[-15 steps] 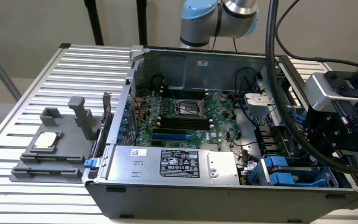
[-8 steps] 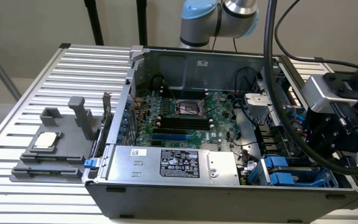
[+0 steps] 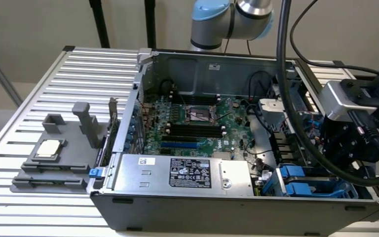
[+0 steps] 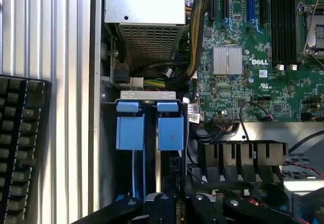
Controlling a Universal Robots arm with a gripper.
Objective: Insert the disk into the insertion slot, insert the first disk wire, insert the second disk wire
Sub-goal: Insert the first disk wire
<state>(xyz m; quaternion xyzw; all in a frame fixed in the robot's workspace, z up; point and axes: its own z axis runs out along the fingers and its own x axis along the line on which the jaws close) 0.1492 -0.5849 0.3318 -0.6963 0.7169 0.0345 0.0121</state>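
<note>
**Open computer case [image 3: 242,212] on a slatted metal tabletop [image 3: 91,64].**

Inside the case:
- A green circuit board [image 3: 229,136] covers the floor.
- A silver power-supply box [image 3: 176,173] lies along the front wall.
- The drive cage [image 3: 308,185] sits in the front corner on the exterior view's right, just beside that box.

Two bright blue tabs [image 4: 130,125] stand side by side at the mouth of the cage, and thin blue plastic rails run below them. Whether a disk lies under either tab cannot be told.

The gripper [image 4: 172,204] hangs over the cage with its fingers nearly closed.

A sleeved cable bundle [image 4: 195,37] and a black ribbed duct [image 4: 243,155] crowd the cage on the circuit-board side.

Outside the case:
- A grey fixture block [image 3: 51,163] carries a small square chip [image 3: 49,148] near the tabletop's edge on the exterior view's left.
- A black keyboard [image 4: 20,143] lies on the tabletop near the case wall beside the cage.
</note>
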